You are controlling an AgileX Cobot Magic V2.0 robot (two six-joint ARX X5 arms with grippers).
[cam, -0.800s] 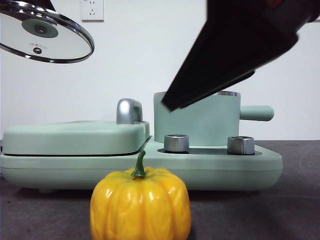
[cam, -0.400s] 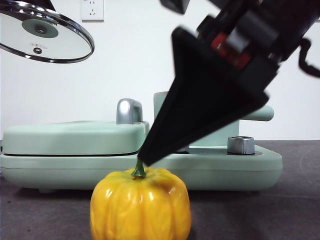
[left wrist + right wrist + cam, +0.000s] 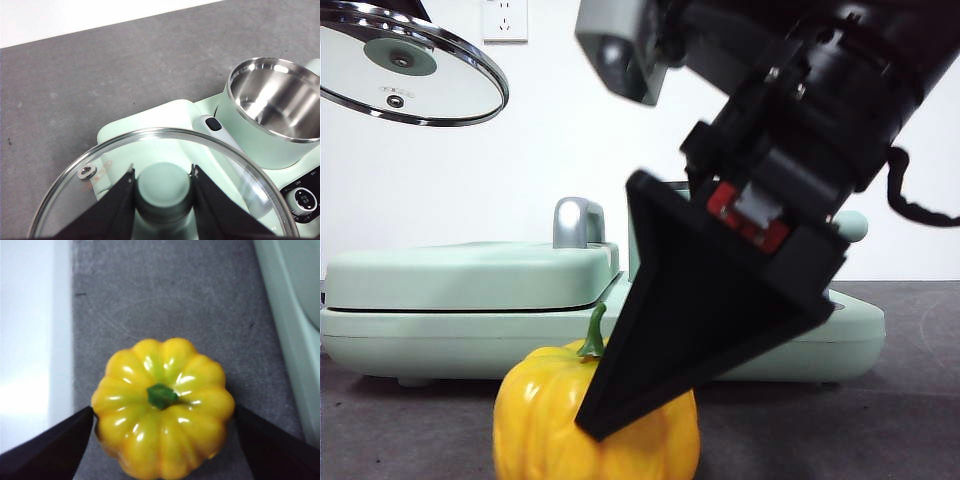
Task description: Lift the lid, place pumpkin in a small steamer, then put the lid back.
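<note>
The lid (image 3: 410, 65), clear glass with a steel rim, hangs tilted in the air at the top left of the front view. My left gripper (image 3: 162, 172) is shut on its mint-green knob (image 3: 164, 192). The small steamer (image 3: 270, 135) stands open, its steel inside bare; in the front view only a sliver of its body and the end of its side handle (image 3: 855, 225) show behind the arm. The yellow-orange pumpkin (image 3: 540, 420) sits on the dark table in front of the appliance. My right gripper (image 3: 163, 412) is open, low, with one jaw on each side of the pumpkin (image 3: 162, 405).
The flat mint-green hinged cover (image 3: 470, 275) with a chrome handle (image 3: 578, 222) lies left of the steamer on the same base. A control dial (image 3: 302, 197) sits on the base's front. The table edge shows beside the pumpkin in the right wrist view.
My right gripper has come down from in front of the steamer to straddle the pumpkin, which has shifted slightly left. The lid in my left gripper has not moved.
</note>
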